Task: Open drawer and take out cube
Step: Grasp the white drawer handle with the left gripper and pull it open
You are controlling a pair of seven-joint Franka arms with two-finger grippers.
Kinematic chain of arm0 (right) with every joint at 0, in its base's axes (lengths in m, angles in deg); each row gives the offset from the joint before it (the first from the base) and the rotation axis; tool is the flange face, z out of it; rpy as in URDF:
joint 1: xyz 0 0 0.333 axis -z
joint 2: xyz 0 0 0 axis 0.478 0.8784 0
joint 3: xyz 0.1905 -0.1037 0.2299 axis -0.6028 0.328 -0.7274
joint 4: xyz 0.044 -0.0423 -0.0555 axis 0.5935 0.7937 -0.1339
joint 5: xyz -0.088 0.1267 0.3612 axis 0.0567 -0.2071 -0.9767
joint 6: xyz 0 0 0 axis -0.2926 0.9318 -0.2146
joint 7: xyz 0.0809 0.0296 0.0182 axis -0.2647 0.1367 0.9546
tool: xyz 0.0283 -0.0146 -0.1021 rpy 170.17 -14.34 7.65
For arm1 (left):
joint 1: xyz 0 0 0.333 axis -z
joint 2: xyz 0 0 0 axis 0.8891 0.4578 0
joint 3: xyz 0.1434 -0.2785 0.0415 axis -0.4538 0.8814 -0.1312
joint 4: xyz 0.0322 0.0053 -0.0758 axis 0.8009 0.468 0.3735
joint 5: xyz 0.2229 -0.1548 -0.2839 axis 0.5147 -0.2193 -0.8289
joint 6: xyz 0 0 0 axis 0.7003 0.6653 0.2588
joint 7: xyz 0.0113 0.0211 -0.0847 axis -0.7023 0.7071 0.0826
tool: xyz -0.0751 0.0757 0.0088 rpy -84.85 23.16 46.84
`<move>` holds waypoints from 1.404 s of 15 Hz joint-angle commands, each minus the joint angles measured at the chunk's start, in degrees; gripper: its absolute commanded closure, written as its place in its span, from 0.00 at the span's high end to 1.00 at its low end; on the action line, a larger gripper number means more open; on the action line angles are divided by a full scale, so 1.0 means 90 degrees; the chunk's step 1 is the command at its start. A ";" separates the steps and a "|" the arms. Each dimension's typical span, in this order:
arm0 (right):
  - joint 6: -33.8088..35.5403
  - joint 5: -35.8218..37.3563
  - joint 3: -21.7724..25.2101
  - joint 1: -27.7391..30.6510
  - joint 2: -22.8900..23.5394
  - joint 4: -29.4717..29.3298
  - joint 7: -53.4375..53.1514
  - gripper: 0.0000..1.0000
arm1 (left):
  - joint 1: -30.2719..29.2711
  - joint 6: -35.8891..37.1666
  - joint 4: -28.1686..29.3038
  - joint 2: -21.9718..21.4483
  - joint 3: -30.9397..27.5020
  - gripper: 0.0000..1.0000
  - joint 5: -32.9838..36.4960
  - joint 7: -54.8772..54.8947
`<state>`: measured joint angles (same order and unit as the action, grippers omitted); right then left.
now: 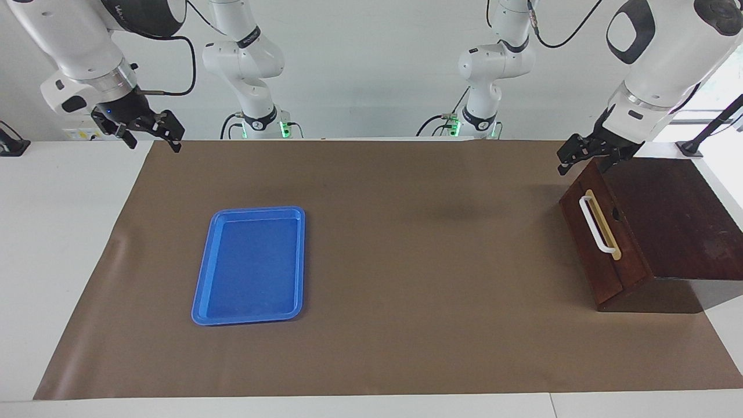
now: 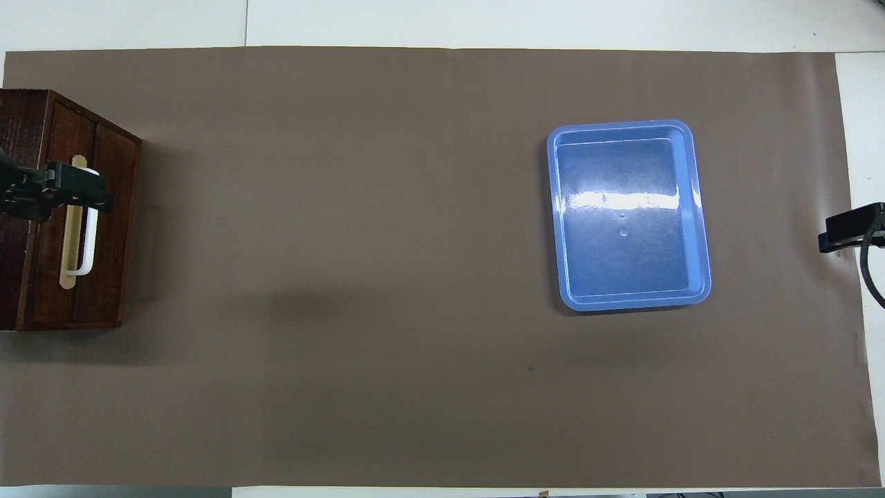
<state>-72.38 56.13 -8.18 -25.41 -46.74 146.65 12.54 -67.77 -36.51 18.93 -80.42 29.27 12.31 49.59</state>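
Left end effector (image 1: 583, 155) above shut drawer (image 1: 601, 244).

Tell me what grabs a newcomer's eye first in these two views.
The flat blue plastic tray, empty, stands out on the brown mat toward the right arm's end of the table. At the left arm's end sits the dark reddish-brown wooden box, its drawer shut, white bar handle facing the tray. The left gripper hangs open over the box's upper edge; the right gripper waits open off the mat.
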 commanded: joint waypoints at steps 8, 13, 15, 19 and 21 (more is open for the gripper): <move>0.0084 0.0051 0.0001 -0.0017 -0.0061 0.0040 -0.0001 1.00 | 0.0010 -0.1226 0.0747 -0.0285 0.0007 1.00 0.0048 -0.0028; 0.0084 0.0051 -0.0009 -0.0017 -0.0061 0.0040 -0.0001 1.00 | 0.0195 -0.2233 0.1402 0.0143 0.0037 1.00 0.1675 0.0050; 0.0084 0.0051 -0.0009 -0.0017 -0.0061 0.0040 -0.0001 1.00 | 0.0274 -0.2508 0.1627 0.0426 0.0027 1.00 0.2118 0.0050; 0.0084 0.0051 0.0001 -0.0017 -0.0061 0.0040 -0.0001 1.00 | 0.0177 -0.3396 0.2184 0.0642 0.0027 1.00 0.2743 0.0137; 0.0084 0.0051 -0.0009 -0.0017 -0.0061 0.0040 -0.0001 1.00 | -0.0028 -0.3573 0.2233 0.0710 0.0027 1.00 0.2822 0.0429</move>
<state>-72.38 56.13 -8.18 -25.42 -46.74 146.66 12.54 -66.37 -66.08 37.26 -73.24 29.63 35.93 50.64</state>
